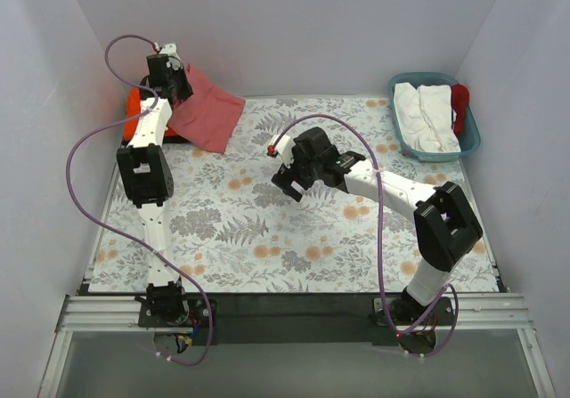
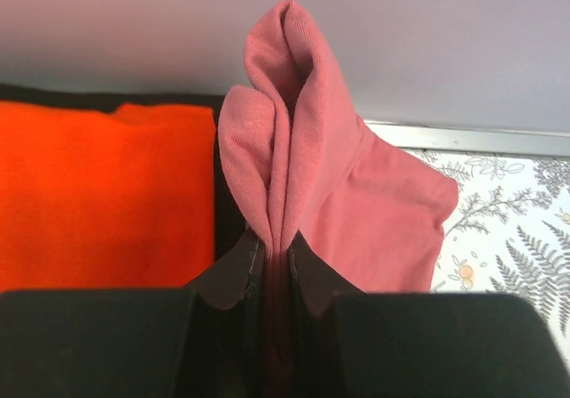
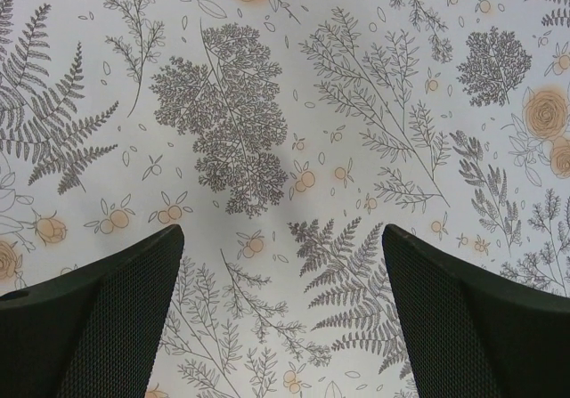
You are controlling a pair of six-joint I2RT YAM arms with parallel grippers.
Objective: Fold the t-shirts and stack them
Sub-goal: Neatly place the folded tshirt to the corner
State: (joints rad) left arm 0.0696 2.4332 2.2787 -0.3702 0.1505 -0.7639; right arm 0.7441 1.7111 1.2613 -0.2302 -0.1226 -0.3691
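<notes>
My left gripper (image 1: 178, 85) is at the far left corner, shut on a bunched fold of the dusty rose-red t-shirt (image 1: 209, 111). It holds the folded shirt so it hangs tilted over the table. In the left wrist view the rose cloth (image 2: 303, 175) rises pinched between my fingers (image 2: 227, 273). The bright orange folded t-shirt (image 2: 98, 193) lies just left of it, on a black t-shirt (image 2: 227, 229) whose edge shows; from above the orange one (image 1: 135, 104) peeks out behind the arm. My right gripper (image 1: 289, 184) is open and empty over the table's middle (image 3: 280, 238).
A teal basket (image 1: 470, 131) with white cloth and something red stands at the far right corner. The table has a floral cover (image 1: 294, 238). White walls close in left, right and behind.
</notes>
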